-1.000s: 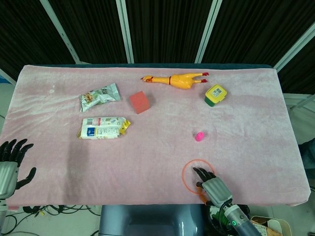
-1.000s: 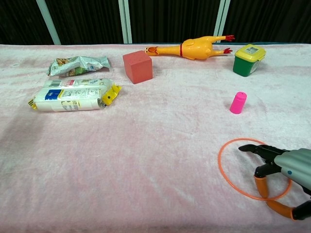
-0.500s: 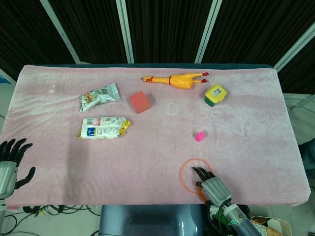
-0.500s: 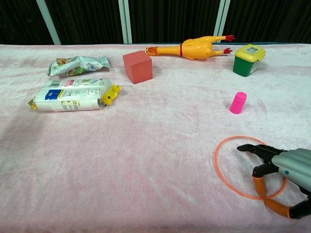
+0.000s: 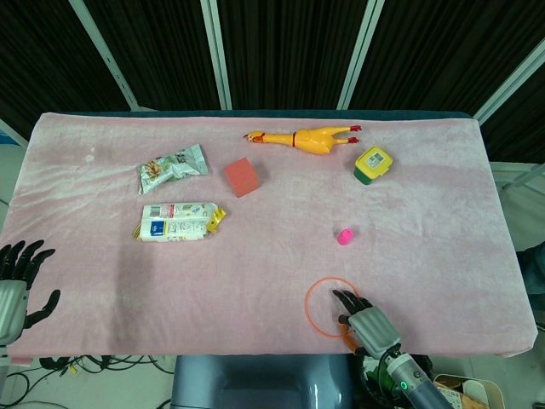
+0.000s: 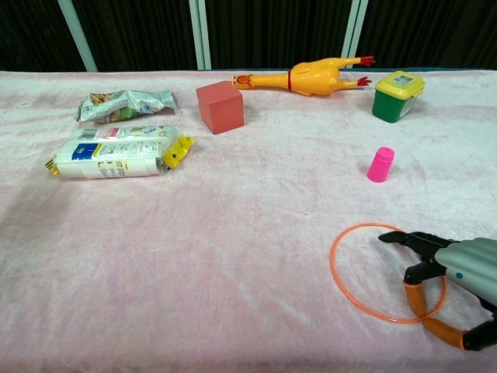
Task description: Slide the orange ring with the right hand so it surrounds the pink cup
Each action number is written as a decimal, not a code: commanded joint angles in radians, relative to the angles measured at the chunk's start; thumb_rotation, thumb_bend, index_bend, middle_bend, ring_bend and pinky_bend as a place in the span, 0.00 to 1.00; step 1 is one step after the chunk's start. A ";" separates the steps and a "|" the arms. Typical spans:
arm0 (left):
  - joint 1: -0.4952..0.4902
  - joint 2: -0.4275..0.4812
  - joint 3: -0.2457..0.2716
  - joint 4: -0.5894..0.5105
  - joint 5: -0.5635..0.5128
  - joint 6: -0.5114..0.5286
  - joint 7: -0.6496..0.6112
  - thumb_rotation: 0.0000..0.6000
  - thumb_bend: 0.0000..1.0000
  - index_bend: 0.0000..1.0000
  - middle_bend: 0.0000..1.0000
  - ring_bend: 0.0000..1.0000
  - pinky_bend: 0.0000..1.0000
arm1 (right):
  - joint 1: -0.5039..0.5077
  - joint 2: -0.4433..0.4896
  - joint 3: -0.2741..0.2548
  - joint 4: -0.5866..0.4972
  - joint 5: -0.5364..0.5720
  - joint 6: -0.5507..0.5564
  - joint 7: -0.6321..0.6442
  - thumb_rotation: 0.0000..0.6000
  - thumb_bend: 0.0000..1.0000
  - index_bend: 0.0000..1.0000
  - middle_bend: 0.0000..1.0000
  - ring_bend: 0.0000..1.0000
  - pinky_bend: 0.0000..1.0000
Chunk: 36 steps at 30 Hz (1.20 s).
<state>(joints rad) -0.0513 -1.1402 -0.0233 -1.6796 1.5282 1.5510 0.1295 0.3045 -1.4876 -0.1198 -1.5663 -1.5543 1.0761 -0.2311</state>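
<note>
The thin orange ring [image 5: 307,308] [image 6: 331,268] lies flat on the pink cloth near the table's front edge. The small pink cup [image 5: 344,236] [image 6: 380,165] stands upright beyond it, well outside the ring. My right hand [image 5: 364,324] [image 6: 454,268] reaches in from the front right with its fingers spread; its dark fingertips [image 6: 392,237] rest inside the ring's right part, and its orange thumb and finger pinch the ring's near rim. My left hand [image 5: 17,277] hangs off the table's front left corner, fingers apart and holding nothing, seen only in the head view.
At the back lie a yellow rubber chicken [image 5: 315,138] [image 6: 314,76] and a green tub with a yellow lid [image 5: 373,164] [image 6: 397,95]. A red cube [image 5: 241,176] [image 6: 220,106], a snack bag [image 5: 173,167] [image 6: 124,102] and a white packet [image 5: 179,221] [image 6: 116,152] sit left of centre.
The orange ring has slid a little to the left along the front of the table. My right hand has hardly moved. The pink cup stays where it was.
</note>
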 commanded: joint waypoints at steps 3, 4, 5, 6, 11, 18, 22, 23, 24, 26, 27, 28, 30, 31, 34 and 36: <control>0.001 0.001 0.000 -0.001 0.001 0.000 0.000 1.00 0.33 0.19 0.10 0.00 0.00 | 0.001 0.002 0.001 -0.006 -0.006 0.006 0.005 1.00 0.44 0.67 0.00 0.03 0.19; 0.001 0.001 0.000 -0.001 0.001 0.000 -0.001 1.00 0.33 0.19 0.10 0.00 0.00 | 0.002 0.003 0.001 -0.008 -0.009 0.008 0.006 1.00 0.44 0.68 0.00 0.03 0.19; 0.001 0.001 0.000 -0.001 0.002 0.001 -0.001 1.00 0.33 0.19 0.10 0.00 0.00 | 0.002 0.003 0.001 -0.008 -0.010 0.009 0.007 1.00 0.44 0.68 0.00 0.03 0.19; 0.001 0.002 -0.001 -0.001 0.001 0.001 -0.002 1.00 0.33 0.20 0.10 0.00 0.00 | 0.002 0.003 0.000 -0.008 -0.012 0.011 0.009 1.00 0.44 0.68 0.00 0.03 0.19; 0.002 0.003 -0.002 -0.001 0.000 0.001 -0.004 1.00 0.33 0.20 0.10 0.00 0.00 | -0.003 0.001 -0.002 -0.007 -0.025 0.030 0.025 1.00 0.45 0.70 0.00 0.03 0.19; 0.005 0.006 -0.003 0.000 0.001 0.006 -0.007 1.00 0.33 0.20 0.10 0.00 0.00 | -0.011 -0.002 0.002 0.005 -0.058 0.077 0.057 1.00 0.47 0.73 0.00 0.03 0.19; 0.005 0.007 -0.004 0.000 0.003 0.007 -0.009 1.00 0.33 0.20 0.10 0.00 0.00 | -0.013 0.001 0.004 0.012 -0.075 0.099 0.078 1.00 0.48 0.73 0.00 0.03 0.19; 0.005 0.007 -0.004 0.000 0.003 0.006 -0.009 1.00 0.33 0.20 0.10 0.00 0.00 | -0.014 0.003 0.006 0.013 -0.077 0.105 0.082 1.00 0.48 0.73 0.00 0.03 0.19; 0.005 0.007 -0.004 0.000 0.003 0.006 -0.009 1.00 0.33 0.20 0.10 0.00 0.00 | -0.014 0.004 0.008 0.013 -0.079 0.109 0.085 1.00 0.48 0.73 0.00 0.03 0.19; 0.006 0.008 -0.004 0.000 0.003 0.007 -0.009 1.00 0.33 0.20 0.10 0.00 0.00 | -0.015 0.008 0.014 0.012 -0.083 0.124 0.096 1.00 0.49 0.74 0.00 0.03 0.19; 0.006 0.008 -0.004 0.000 0.003 0.007 -0.009 1.00 0.33 0.20 0.10 0.00 0.00 | -0.016 0.009 0.016 0.012 -0.085 0.131 0.100 1.00 0.49 0.74 0.00 0.04 0.19; 0.006 0.008 -0.005 0.000 0.003 0.007 -0.010 1.00 0.33 0.20 0.10 0.00 0.00 | -0.017 0.011 0.019 0.012 -0.087 0.137 0.104 1.00 0.49 0.74 0.00 0.05 0.19; 0.006 0.008 -0.005 0.000 0.002 0.007 -0.010 1.00 0.33 0.20 0.10 0.00 0.00 | -0.019 0.014 0.024 0.012 -0.090 0.150 0.109 1.00 0.49 0.75 0.00 0.06 0.19; 0.006 0.007 -0.005 0.000 0.003 0.007 -0.010 1.00 0.33 0.20 0.10 0.00 0.00 | -0.020 0.019 0.027 0.011 -0.092 0.159 0.116 1.00 0.49 0.75 0.00 0.06 0.19; 0.007 0.007 -0.005 0.000 0.002 0.007 -0.009 1.00 0.33 0.20 0.10 0.00 0.00 | -0.023 0.030 0.032 0.009 -0.094 0.173 0.123 1.00 0.50 0.75 0.00 0.06 0.19; 0.007 0.007 -0.006 0.000 0.002 0.007 -0.009 1.00 0.33 0.20 0.10 0.00 0.00 | -0.023 0.040 0.039 0.006 -0.091 0.181 0.127 1.00 0.50 0.75 0.00 0.06 0.19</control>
<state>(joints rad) -0.0442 -1.1330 -0.0288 -1.6793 1.5306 1.5580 0.1202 0.2820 -1.4510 -0.0843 -1.5587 -1.6467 1.2544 -0.1067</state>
